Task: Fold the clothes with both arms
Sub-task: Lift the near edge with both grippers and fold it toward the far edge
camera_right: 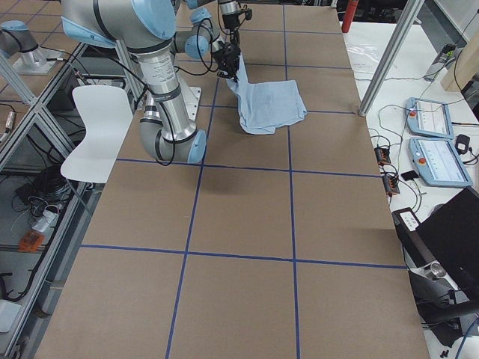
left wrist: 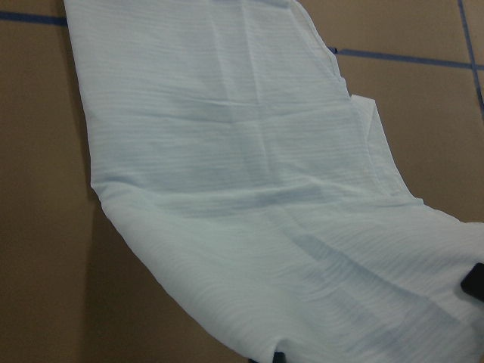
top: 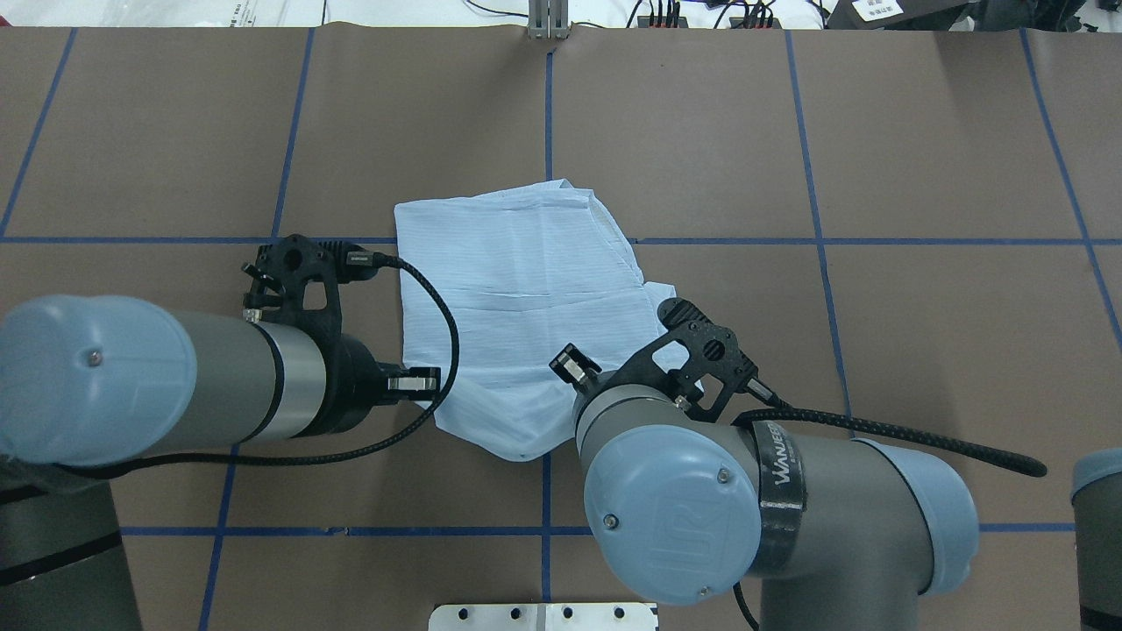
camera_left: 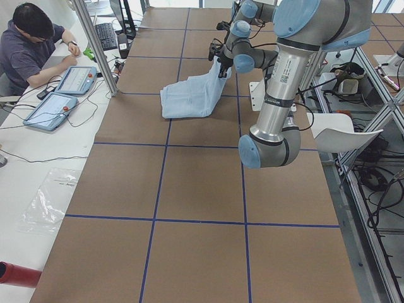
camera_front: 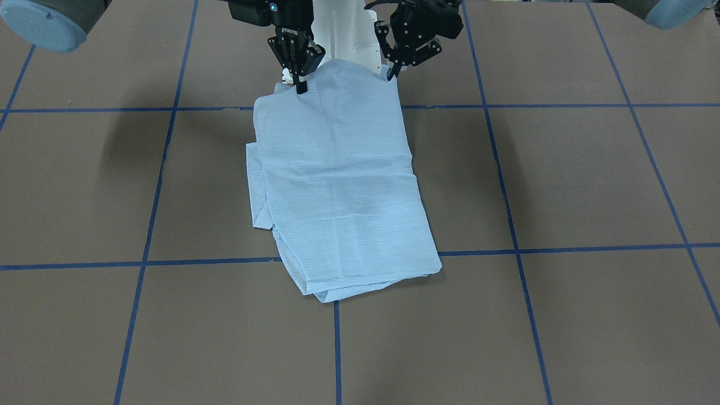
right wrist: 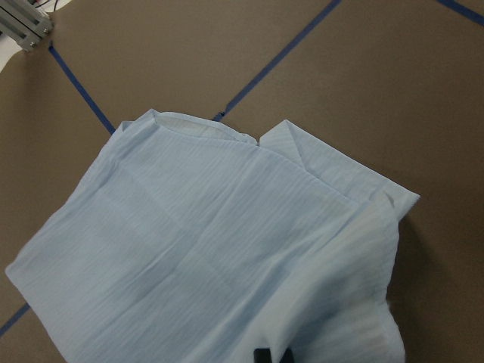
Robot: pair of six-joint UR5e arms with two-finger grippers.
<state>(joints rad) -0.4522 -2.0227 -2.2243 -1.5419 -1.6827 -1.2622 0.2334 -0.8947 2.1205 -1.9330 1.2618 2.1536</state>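
The light-blue striped shirt (camera_front: 337, 180) lies folded into a long rectangle on the brown table, its far end flat. The end nearest the robot's base is lifted off the surface. My left gripper (camera_front: 392, 72) pinches one lifted corner. My right gripper (camera_front: 301, 85) is shut on the other corner. Between them the raised edge bulges toward the base. From overhead the shirt (top: 517, 289) runs under both wrists and the fingers are partly visible. Cloth fills the left wrist view (left wrist: 242, 189) and the right wrist view (right wrist: 189, 249), where a dark fingertip (right wrist: 262, 354) shows at the bottom edge.
The white base plate (top: 543, 615) sits just behind the lifted edge. Blue tape lines (camera_front: 337, 349) grid the table. A person (camera_left: 31, 44) sits at a side desk with tablets (camera_left: 53, 107). A white chair (camera_right: 97, 127) stands beside the table.
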